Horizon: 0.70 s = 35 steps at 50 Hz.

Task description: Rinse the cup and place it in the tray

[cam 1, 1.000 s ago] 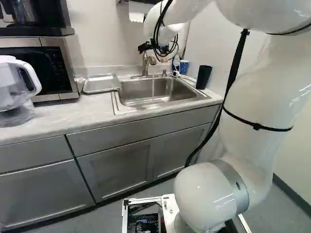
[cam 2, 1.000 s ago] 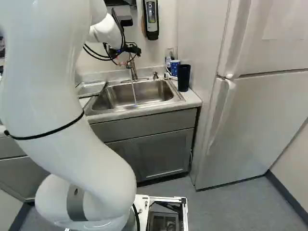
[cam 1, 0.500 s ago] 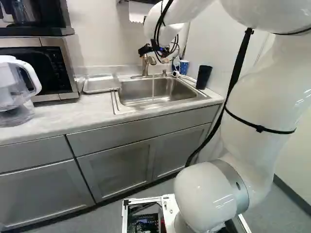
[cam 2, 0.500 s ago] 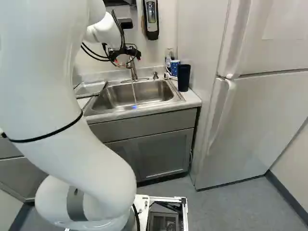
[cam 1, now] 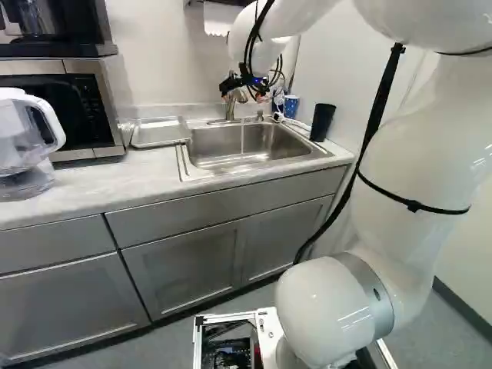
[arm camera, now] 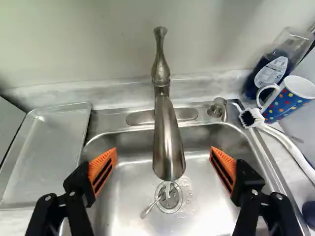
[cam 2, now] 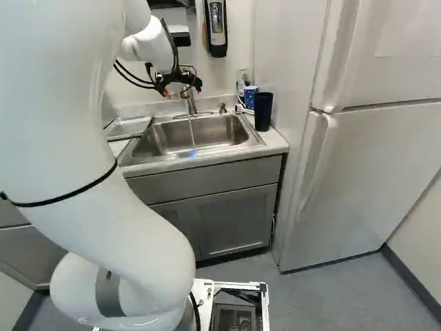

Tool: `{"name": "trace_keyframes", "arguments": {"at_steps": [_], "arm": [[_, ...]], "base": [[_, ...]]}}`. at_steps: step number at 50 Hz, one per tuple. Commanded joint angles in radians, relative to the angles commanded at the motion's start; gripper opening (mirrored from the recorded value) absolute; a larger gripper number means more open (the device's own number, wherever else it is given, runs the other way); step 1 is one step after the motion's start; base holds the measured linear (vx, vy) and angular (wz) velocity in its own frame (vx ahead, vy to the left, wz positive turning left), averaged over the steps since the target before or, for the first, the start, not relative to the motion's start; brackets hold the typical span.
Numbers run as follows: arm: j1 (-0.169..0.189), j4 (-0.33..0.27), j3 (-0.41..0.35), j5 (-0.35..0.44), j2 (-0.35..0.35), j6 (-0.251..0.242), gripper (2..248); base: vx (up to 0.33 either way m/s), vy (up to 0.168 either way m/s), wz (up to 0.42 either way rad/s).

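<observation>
Gripper (cam 2: pixel 180 90), black, two fingers: standing spread wide, pinching nothing, the orange pads (arm camera: pixel 104 167) facing each other across a gap, the faucet (arm camera: pixel 165 128) appearing between them in the wrist view. Arm, white: hanging slightly lower at its far end than in the earlier frames, bringing the gripper down by the faucet; base, sink, tray and cups keeping their places. Water (arm camera: pixel 168 189): still running from the spout towards the drain (arm camera: pixel 175 204).

Labels, one: a pale oval label (arm camera: pixel 273 71) with print, sitting on a bottle (arm camera: pixel 253 82) of dark blue liquid behind the sink's corner.

Cups, two, either possibly the task's own; which one, the views are not settling. First, a mug (arm camera: pixel 285 103): blue, dotted in red, yellow and other colours, with white rim and pale handle, standing upright on the counter (cam 1: pixel 92 184) at the right of the sink in the right base view. Second, a tall dark tumbler (cam 2: pixel 263 110), standing near it, closer to the base.

Tray (arm camera: pixel 49 152), shallow, metal: lying beside the sink (arm camera: pixel 128 201), on the side away from the cups. Spoon (arm camera: pixel 146 211): resting in the sink, touching the drain. Brush (arm camera: pixel 251 117), white-bristled: lying just beside the mug
</observation>
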<state>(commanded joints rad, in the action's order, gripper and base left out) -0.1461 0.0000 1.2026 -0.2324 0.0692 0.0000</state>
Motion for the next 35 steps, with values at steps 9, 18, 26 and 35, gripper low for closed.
{"name": "trace_keyframes", "arguments": {"at_steps": [9,18,26,35], "arm": [[-0.001,0.000,-0.010,-0.041,-0.010,0.000,247],[-0.002,0.000,-0.021,-0.085,-0.020,0.000,247],[-0.002,0.000,-0.030,-0.124,-0.029,0.000,247],[-0.003,0.000,-0.038,-0.168,-0.037,0.000,247]], "base": [[0.000,0.000,0.000],[0.000,0.000,0.000],[0.000,0.000,0.000],[0.000,0.000,0.000]]}}
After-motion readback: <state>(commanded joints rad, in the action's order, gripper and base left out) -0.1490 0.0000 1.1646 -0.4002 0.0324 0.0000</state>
